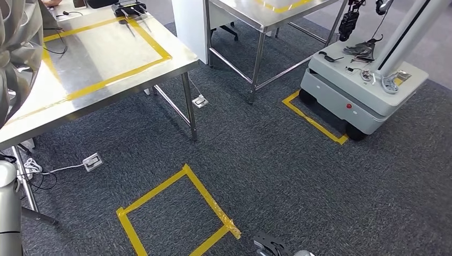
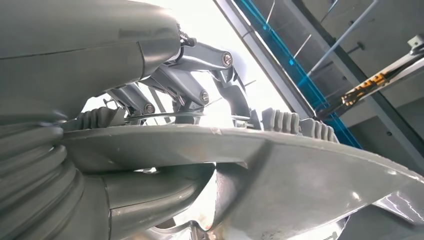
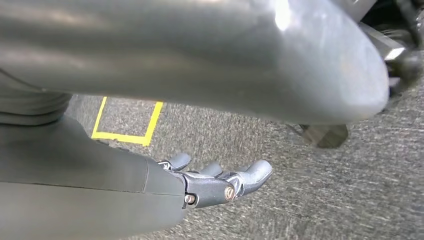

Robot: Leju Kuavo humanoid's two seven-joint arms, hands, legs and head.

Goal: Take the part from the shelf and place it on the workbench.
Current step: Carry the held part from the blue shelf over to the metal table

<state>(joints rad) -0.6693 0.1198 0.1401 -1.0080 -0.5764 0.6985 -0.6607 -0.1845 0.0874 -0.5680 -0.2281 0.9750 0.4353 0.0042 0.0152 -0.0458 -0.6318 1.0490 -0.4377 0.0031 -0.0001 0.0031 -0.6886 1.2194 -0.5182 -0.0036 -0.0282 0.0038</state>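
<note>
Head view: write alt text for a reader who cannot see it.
A steel workbench marked with a yellow tape rectangle stands at the left on grey carpet, with a yellow tape square on the floor before it. At the right, a white wheeled cart carries metal parts.

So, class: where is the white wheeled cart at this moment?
In the head view the white wheeled cart stands on the grey carpet at the right, beside a yellow tape corner on the floor, just to the right of the steel table at top centre.
</note>
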